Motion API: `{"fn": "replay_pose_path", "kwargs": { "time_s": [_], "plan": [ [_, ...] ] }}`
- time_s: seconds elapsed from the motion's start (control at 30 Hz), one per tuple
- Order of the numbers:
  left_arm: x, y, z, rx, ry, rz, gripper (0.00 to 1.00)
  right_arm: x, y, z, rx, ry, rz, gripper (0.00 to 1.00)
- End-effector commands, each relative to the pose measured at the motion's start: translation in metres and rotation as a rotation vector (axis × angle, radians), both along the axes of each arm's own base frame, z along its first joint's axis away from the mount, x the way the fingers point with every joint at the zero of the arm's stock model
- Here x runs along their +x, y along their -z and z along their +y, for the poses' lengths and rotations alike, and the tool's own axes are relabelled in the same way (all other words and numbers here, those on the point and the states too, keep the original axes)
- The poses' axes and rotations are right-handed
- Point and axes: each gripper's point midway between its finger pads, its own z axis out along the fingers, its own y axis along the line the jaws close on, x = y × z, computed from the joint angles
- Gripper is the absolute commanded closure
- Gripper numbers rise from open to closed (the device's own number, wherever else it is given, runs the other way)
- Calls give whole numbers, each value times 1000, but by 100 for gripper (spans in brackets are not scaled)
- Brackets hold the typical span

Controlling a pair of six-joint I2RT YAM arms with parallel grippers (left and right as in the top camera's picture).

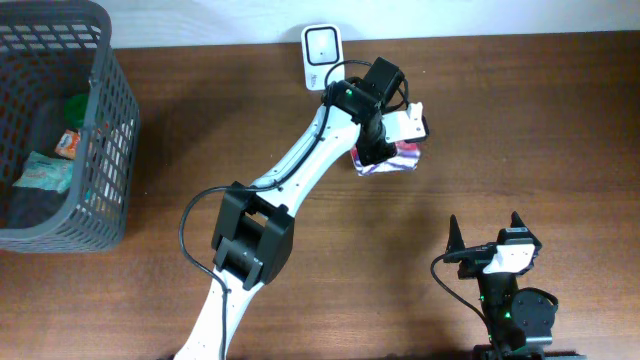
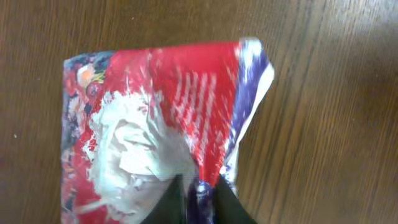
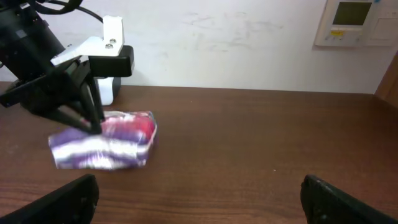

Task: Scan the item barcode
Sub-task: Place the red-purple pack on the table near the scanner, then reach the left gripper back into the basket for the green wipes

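Note:
The item is a crumpled red, white and purple snack packet (image 1: pixel 392 160) in the air just above the wooden table just right of the white barcode scanner (image 1: pixel 322 50). My left gripper (image 1: pixel 376 150) is opening to let it go. In the left wrist view its two dark fingers stand slightly apart, with the packet's (image 2: pixel 155 118) purple edge in the narrow gap of the gripper (image 2: pixel 200 202). From the right wrist view the packet (image 3: pixel 106 148) looks blurred in the air at the left gripper's fingertips, with the scanner (image 3: pixel 111 87) behind. My right gripper (image 1: pixel 485 232) rests wide open near the front edge, holding nothing (image 3: pixel 199 194).
A dark mesh basket (image 1: pixel 110 130) at the far left holds several other packets. The left arm stretches diagonally across the middle of the table. A wall runs along the table's back edge.

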Motion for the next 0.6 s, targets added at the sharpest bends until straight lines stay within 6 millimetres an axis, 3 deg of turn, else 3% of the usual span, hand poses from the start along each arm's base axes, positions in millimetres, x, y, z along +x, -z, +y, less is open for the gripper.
{"fn": "replay_pose_path", "kwargs": {
  "time_s": [0.0, 0.1, 0.2, 0.23, 0.3, 0.37, 0.43, 0.5, 0.57],
  "plan": [
    [-1, -6, -6, -23, 42, -14, 1, 0, 3, 0, 6, 7, 4, 1],
    [16, -45, 3, -104, -135, -15, 1, 0, 3, 0, 6, 7, 4, 1],
    [47, -127, 26, -273, -374, -63, 1, 0, 3, 0, 6, 7, 4, 1],
    [58, -165, 43, -363, -504, -67, 1, 0, 3, 0, 6, 7, 4, 1],
    [67, -215, 76, -501, -691, -35, 1, 0, 3, 0, 6, 7, 4, 1],
    [67, -271, 126, -625, -747, -45, 1, 0, 3, 0, 6, 7, 4, 1],
    [69, -300, 174, -663, -813, -107, 1, 0, 3, 0, 6, 7, 4, 1],
    [69, -322, 226, -681, -896, -167, 1, 0, 3, 0, 6, 7, 4, 1],
    [70, -332, 281, -684, -1008, -204, 1, 0, 3, 0, 6, 7, 4, 1]
  ]
}}
